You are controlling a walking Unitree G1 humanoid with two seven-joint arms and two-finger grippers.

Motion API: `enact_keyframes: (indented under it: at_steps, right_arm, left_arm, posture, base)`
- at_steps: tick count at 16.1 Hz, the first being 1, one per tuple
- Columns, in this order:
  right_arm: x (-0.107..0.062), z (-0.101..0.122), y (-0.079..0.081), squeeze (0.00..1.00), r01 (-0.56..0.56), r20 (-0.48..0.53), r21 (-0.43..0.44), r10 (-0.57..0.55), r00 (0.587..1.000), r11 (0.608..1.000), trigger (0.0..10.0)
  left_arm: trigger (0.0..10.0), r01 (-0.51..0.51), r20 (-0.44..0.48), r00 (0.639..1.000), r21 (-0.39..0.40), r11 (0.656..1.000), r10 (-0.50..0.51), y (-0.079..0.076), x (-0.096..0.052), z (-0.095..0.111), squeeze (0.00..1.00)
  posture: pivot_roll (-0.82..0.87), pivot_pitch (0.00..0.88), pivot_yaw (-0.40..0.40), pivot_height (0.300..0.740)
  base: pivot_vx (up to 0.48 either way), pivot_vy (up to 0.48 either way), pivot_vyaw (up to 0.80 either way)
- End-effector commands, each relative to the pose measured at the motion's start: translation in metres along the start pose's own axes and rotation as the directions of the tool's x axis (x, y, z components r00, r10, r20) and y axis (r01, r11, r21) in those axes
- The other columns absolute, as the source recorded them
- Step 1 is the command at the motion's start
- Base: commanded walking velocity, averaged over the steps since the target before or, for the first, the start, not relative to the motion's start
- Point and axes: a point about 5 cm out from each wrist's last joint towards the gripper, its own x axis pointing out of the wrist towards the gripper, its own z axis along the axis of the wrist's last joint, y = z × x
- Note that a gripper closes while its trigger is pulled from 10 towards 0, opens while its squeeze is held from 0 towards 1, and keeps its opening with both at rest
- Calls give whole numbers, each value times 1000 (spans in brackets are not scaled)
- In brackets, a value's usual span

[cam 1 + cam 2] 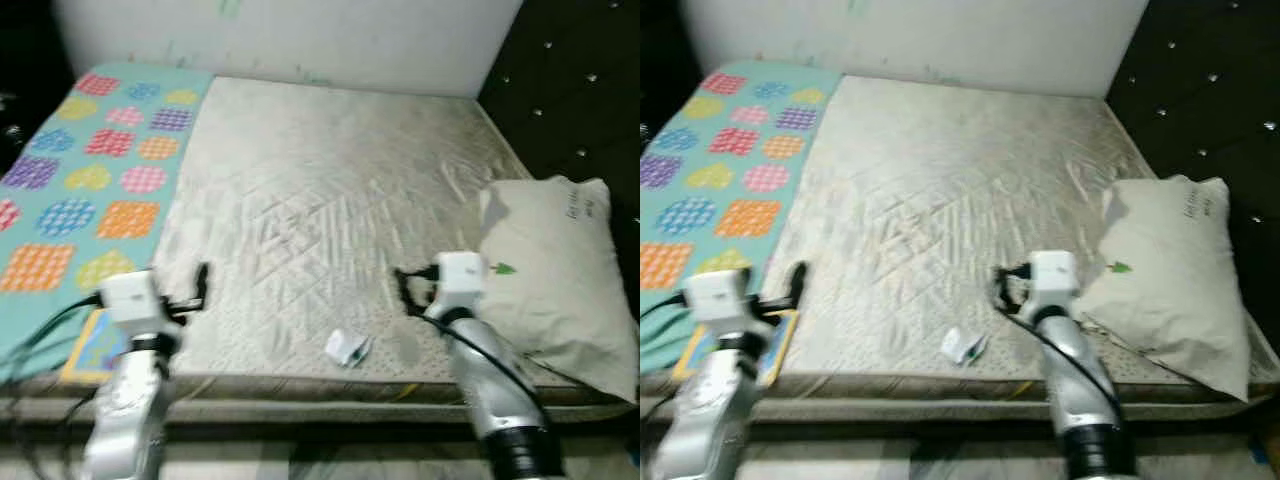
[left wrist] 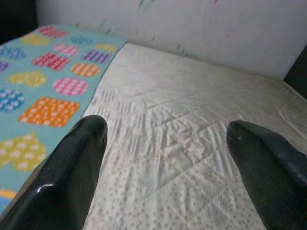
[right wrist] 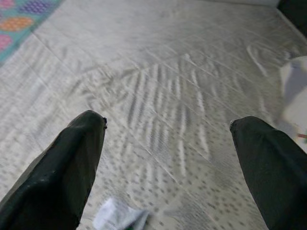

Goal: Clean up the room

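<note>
Both grippers — left gripper (image 1: 200,285), right gripper (image 1: 405,290) — hover spread and empty, so the small crumpled white wrapper (image 1: 347,348) on the pale quilted mattress (image 1: 330,190) could slide away.

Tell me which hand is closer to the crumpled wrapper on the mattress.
The right hand: the wrapper lies just ahead of it near the mattress edge, whereas the left hand hovers by the patterned blanket.

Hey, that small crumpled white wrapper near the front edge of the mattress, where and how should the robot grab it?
Pinch the small crumpled white wrapper across its raised folded middle, coming straight down from above. It lies low on the quilted beige mattress, so a side approach would likely only push it. The open right gripper looks nearest.
</note>
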Motion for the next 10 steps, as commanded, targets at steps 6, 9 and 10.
enact_keyframes:
  at_steps: [6, 9, 10]
  right_arm:
    - [-2, -2, -20, 0, 50, -9, -13, -50, 999, 999, 10000]
    - [-2, -4, -21, 0, 58, -33, 5, -58, 998, 998, 10000]
    - [-2, -4, -21, 0, 57, -34, 7, -57, 998, 998, 10000]
  left_arm:
    - [10000, 23, -24, 999, -8, 1000, -23, -9, 4, -3, 0]
    - [10000, 12, -29, 1000, 3, 1000, -12, -7, 4, -2, 0]
    - [10000, 10, -28, 1000, 6, 1000, -10, -7, 4, -2, 0]
  posture:
    - [-48, 54, -93, 740]
    - [-48, 54, -93, 740]
    - [-45, 54, -93, 740]
  base:
    - [0, 0, 0]
    - [0, 0, -225]
    - [0, 0, -800]
